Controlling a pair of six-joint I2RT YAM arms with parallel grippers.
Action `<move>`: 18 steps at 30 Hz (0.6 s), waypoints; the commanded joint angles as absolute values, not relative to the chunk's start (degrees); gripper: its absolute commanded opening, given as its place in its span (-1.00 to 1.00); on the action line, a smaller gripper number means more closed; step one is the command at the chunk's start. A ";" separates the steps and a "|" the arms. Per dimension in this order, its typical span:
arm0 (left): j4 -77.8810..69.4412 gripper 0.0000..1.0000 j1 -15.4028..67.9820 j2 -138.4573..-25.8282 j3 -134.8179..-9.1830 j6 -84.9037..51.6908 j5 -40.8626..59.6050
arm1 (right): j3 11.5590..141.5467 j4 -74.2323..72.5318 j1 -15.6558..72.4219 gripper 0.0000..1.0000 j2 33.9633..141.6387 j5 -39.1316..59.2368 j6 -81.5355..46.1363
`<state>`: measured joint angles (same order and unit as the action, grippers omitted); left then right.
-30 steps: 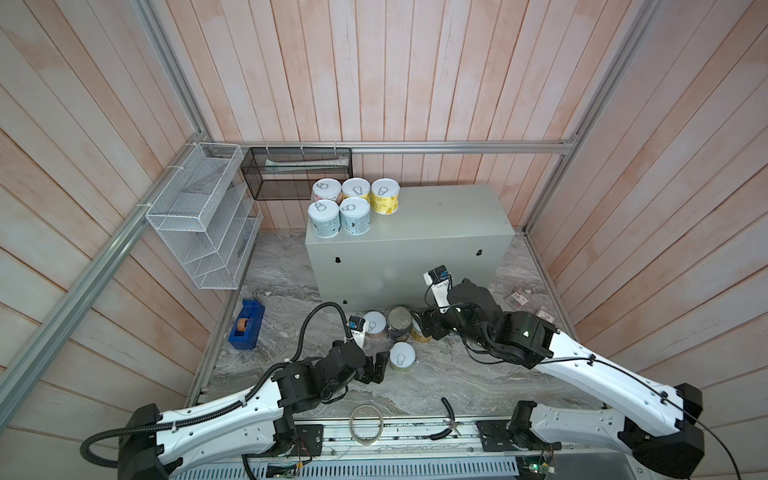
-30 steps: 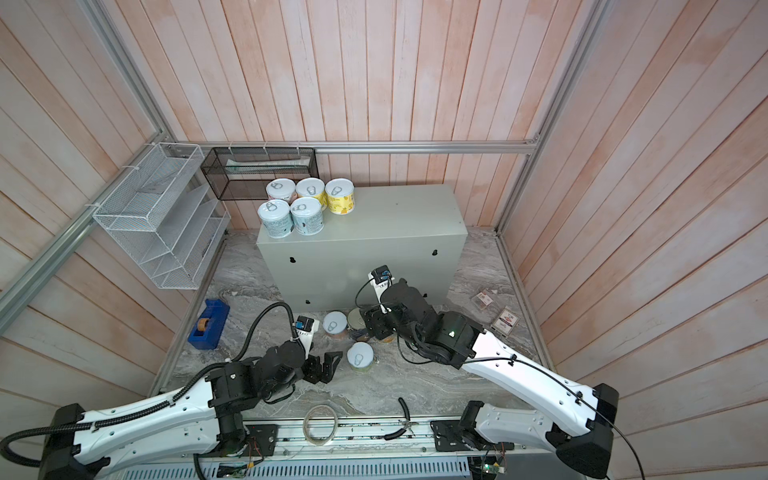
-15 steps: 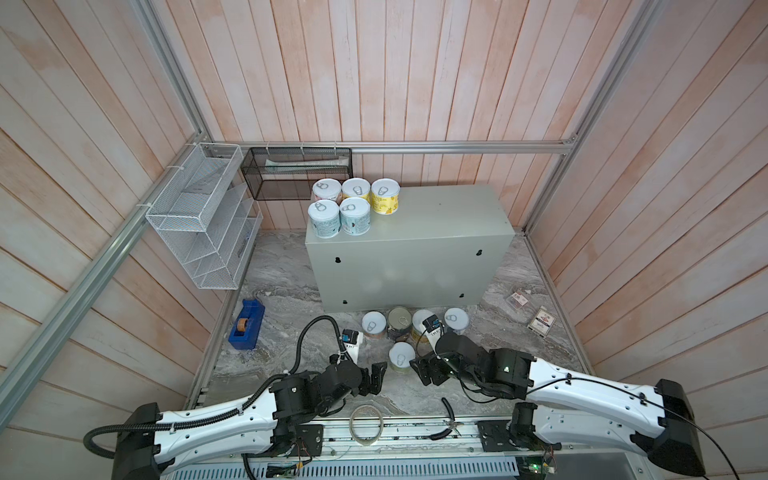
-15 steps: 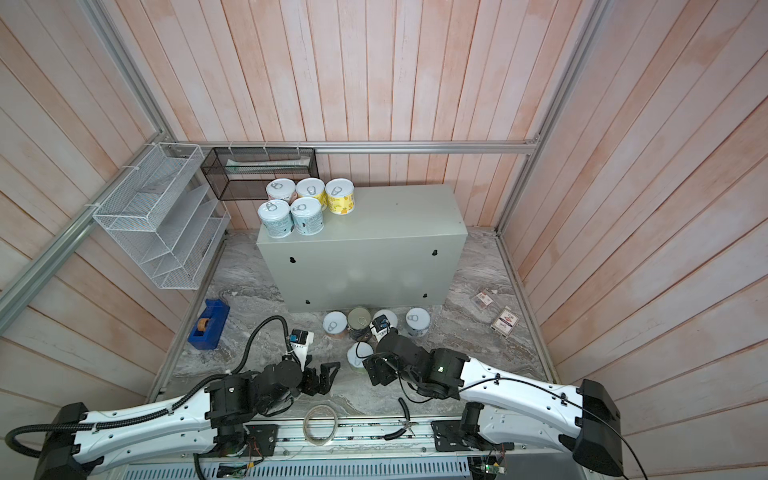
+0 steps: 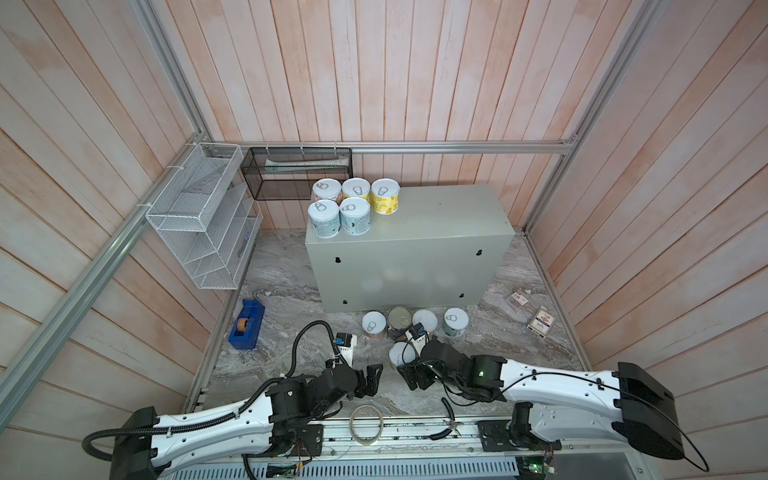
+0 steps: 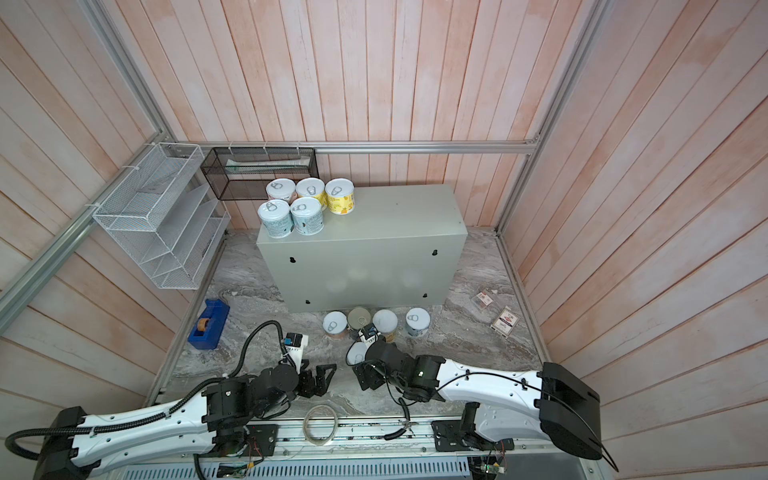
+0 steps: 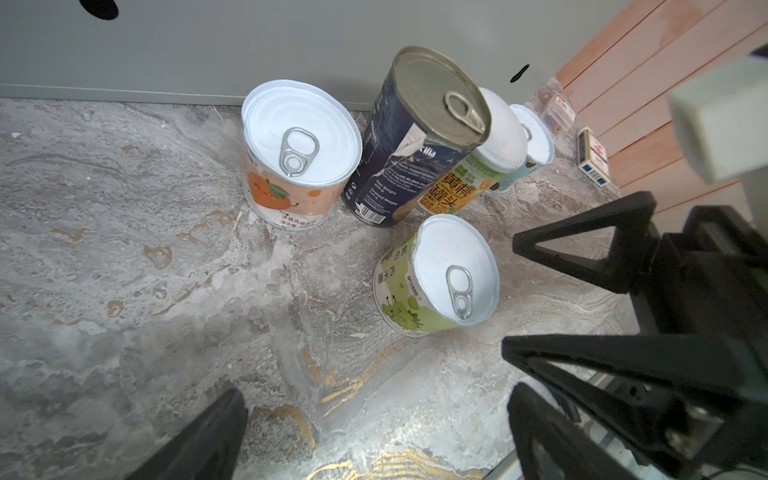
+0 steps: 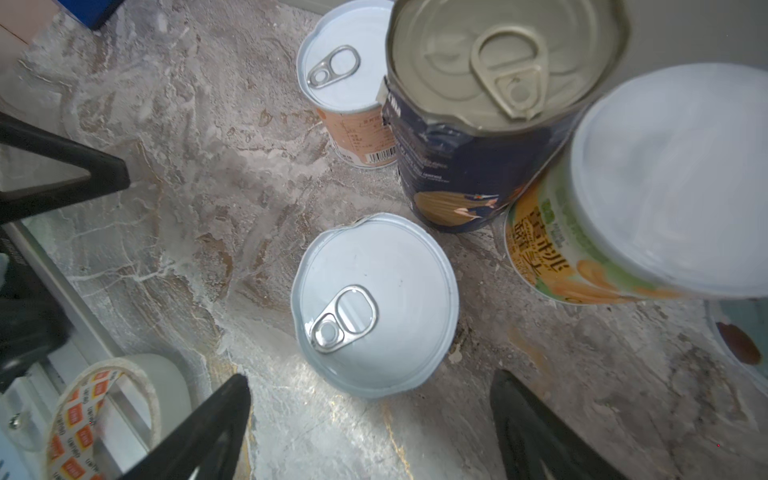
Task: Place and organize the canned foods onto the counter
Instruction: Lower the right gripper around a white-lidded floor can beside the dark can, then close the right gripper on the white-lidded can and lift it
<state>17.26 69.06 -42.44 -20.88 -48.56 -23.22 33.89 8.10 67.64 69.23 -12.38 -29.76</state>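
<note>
- Black-fingered right gripper (image 5: 411, 374) now sits pulled back toward the near rail, jaws spread wide and holding nothing. A second ago it is high above the floor row at the counter's foot with narrower jaws.
- Green can (image 8: 374, 303) stands upright just ahead of it, lined up with the gap between the fingers and untouched.
- The pull-back uncovers the white-lidded can (image 5: 426, 321) and teal can (image 5: 456, 321). With the orange can (image 5: 374, 324) and navy can (image 5: 400, 319), that makes four in a row just in front of the counter's face, with the green one alone nearer the arms.
- Left gripper (image 5: 372, 380) also eases back slightly. It is fully open and empty, facing the right one across bare marble surface (image 5: 291, 353).
- Task meaning: nothing gets lifted in this second. Counter (image 5: 449, 216) carries five cans (image 5: 355, 203) bunched at the left end of its top and five stand on the floor, so I judge it roughly half done. The green can reads as the right arm's next pick.
- Hidden: in both top views the right wrist covers part of the green can. The teal can is cut off at the right wrist view's edge and sits mostly behind the white-lidded can in the left wrist view.
- Hard to tell: the green can's rim looks kinked on one side, possibly just glare.
- Tape roll (image 8: 104, 395) lies by the rail and is not a can.
</note>
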 commanded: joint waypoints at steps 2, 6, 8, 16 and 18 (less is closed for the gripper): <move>17.94 0.99 69.26 -42.87 -21.89 -50.57 -25.06 | 34.96 4.93 67.77 0.80 73.23 -13.40 -27.63; 18.46 0.98 69.26 -43.27 -22.05 -51.33 -24.71 | 35.64 2.98 67.70 0.80 76.79 -13.50 -26.26; 18.72 0.98 69.26 -43.57 -22.38 -51.23 -24.64 | 35.26 0.98 67.60 0.80 78.53 -13.36 -25.80; 19.21 0.97 69.29 -45.09 -23.55 -51.58 -25.07 | 36.53 -4.61 66.29 0.78 85.19 -13.58 -24.19; 19.31 0.96 69.26 -45.35 -23.56 -51.98 -25.05 | 36.66 -5.95 65.56 0.78 86.15 -13.37 -23.88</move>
<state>18.52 69.06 -45.04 -22.06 -50.83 -23.29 35.03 -2.57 66.50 85.03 -12.49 -25.17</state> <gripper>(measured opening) 0.981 0.890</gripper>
